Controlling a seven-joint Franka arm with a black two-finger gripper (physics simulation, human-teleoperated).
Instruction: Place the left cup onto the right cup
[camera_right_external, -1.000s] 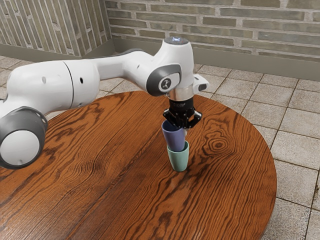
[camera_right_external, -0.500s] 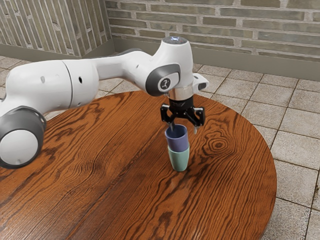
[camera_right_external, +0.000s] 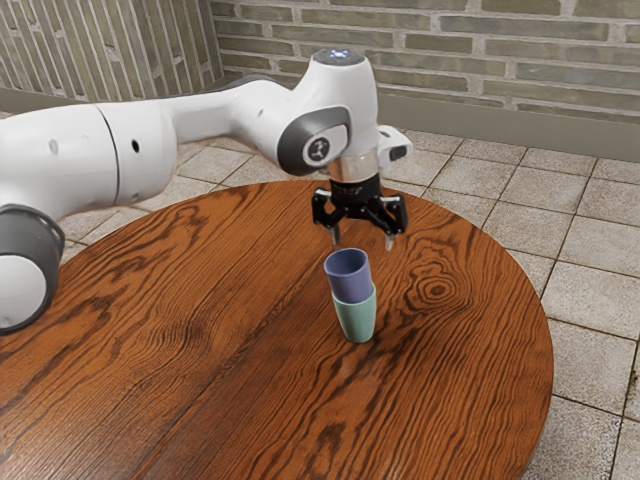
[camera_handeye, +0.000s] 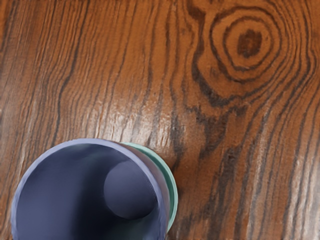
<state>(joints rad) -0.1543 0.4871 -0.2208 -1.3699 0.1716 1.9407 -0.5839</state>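
A blue-purple cup (camera_right_external: 348, 274) sits nested in the green cup (camera_right_external: 356, 318) near the middle of the round wooden table (camera_right_external: 200, 380). It leans slightly toward the exterior view's left. My gripper (camera_right_external: 361, 239) hangs open just above the blue cup's rim, touching nothing. In the wrist view the blue cup (camera_handeye: 85, 195) lies right under my hand, and a sliver of the green cup's rim (camera_handeye: 170, 187) shows beside it.
The table's edge curves round at the exterior view's right, over a tiled floor (camera_right_external: 590, 280). A brick wall (camera_right_external: 480, 40) runs along the back. A dark knot in the wood (camera_handeye: 248, 42) lies beside the cups.
My gripper let go of the blue cup, opened and rose clear above it. The blue cup settled deeper into the green cup and stays there.
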